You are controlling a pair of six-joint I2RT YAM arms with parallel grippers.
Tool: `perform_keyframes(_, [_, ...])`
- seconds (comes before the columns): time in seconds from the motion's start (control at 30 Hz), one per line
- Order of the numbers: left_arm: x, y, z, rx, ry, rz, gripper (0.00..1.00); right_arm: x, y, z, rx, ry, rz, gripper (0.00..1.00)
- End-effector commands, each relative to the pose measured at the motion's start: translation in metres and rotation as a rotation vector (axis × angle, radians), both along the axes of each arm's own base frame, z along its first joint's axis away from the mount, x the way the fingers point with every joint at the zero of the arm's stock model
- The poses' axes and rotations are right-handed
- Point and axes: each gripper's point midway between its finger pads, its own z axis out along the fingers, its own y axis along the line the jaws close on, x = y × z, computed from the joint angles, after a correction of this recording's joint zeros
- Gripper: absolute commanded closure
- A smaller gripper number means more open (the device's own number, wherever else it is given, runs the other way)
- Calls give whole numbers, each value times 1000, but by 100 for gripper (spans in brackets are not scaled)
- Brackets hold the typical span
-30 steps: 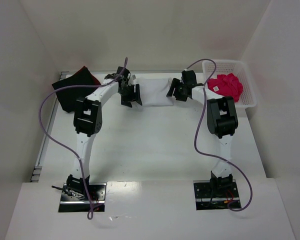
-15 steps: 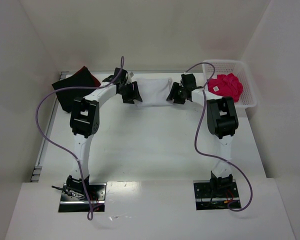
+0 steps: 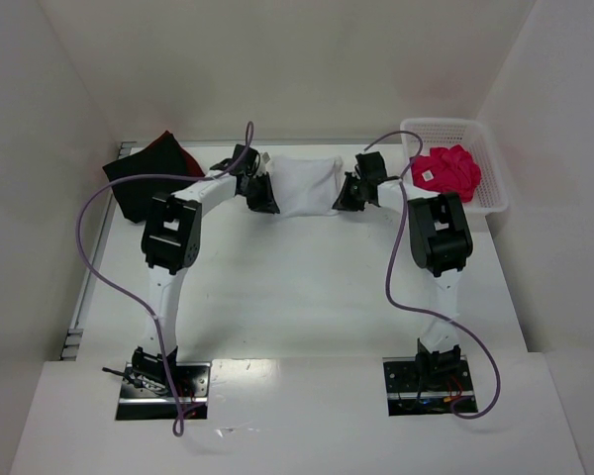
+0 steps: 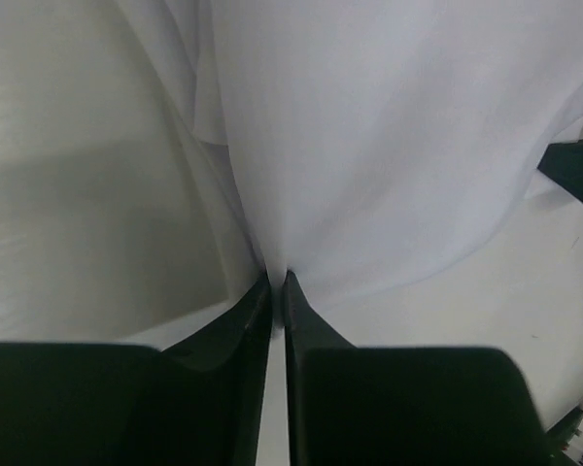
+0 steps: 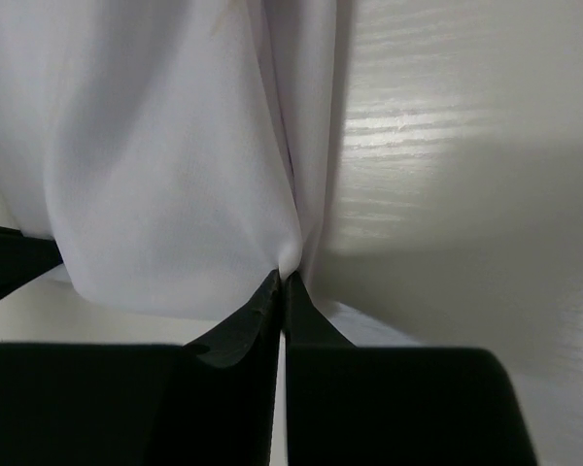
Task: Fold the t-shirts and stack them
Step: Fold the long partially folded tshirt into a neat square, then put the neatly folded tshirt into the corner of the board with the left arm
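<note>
White bench [image 3: 297, 287], walled on three sides, arm bases bolted at the near edge.

White plastic lattice basket [image 3: 495, 193] at the far right corner, long axis running near to far.

White t-shirt [image 3: 305, 185] at the middle of the far edge, gathered into a roughly rectangular bundle. Long axis left to right, parallel to the far edge, only slightly longer than the near-to-far span. Collar and hem direction not discernible. Gripped at both short ends, with folds converging on each grip point in the wrist views [image 4: 389, 146] [image 5: 155, 146].

Black t-shirt [image 3: 129, 188] at the far left corner, lying flat, well apart from the white t-shirt.

Bright pink-red t-shirt [image 3: 447, 168] crumpled inside the basket, toward its left wall.

Dark red t-shirt [image 3: 173, 150] touching the black t-shirt along its far right side, only a strip of it showing.

Left hand [image 3: 265, 195] at the left end of the white t-shirt, fingers pressed almost together, a pinch of cloth clamped at the tips [image 4: 278, 282].

Right hand [image 3: 348, 195] at the right end, fingers closed to a thin slit, cloth pinched between the tips [image 5: 283, 279].
</note>
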Motion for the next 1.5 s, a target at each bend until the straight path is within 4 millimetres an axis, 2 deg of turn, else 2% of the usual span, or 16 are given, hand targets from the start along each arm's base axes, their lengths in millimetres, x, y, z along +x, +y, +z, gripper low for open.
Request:
perform_keyframes(0.0, [-7,3,20,7,-27,15,87,-12,14,16,6,-18,33,99])
perform_keyframes(0.1, [-17,8,19,21,-13,21,100,-19,15,17,8,-10,35,100])
perform_keyframes(0.23, [-39,15,16,34,19,23,100,-36,13,18,9,17,29,100])
perform_keyframes(0.3, [-48,19,22,39,20,36,100,-54,14,15,5,41,31,100])
perform_keyframes(0.43, [-75,27,23,48,60,40,100,-87,26,34,14,30,50,100])
perform_keyframes(0.57, [-111,32,35,44,85,51,100,-133,38,38,16,81,62,100])
perform_keyframes(0.7, [-149,37,38,46,143,41,100,-153,27,57,-11,70,28,100])
perform_keyframes(0.9, [-195,36,46,45,227,-4,100,-199,19,40,-19,219,35,100])
perform_keyframes(0.97, [-213,37,50,49,250,-18,95,-203,16,47,-12,199,27,99])
perform_keyframes(1.0, [-218,38,54,54,247,-21,84,-205,15,48,-13,199,22,96])
perform_keyframes(1.03, [-223,39,59,62,245,-15,67,-208,15,51,-5,201,28,81])
perform_keyframes(1.07, [-225,43,64,78,234,-3,56,-210,17,54,6,206,38,65])
perform_keyframes(1.13, [-224,49,70,107,212,26,43,-213,18,61,23,198,48,48])
perform_keyframes(1.2, [-210,52,80,128,158,49,27,-211,16,68,21,169,38,29])
perform_keyframes(1.3, [-191,48,76,129,122,58,20,-198,12,87,-8,94,23,21])
perform_keyframes(1.47, [-161,25,59,40,87,59,23,-172,8,115,3,17,8,18])
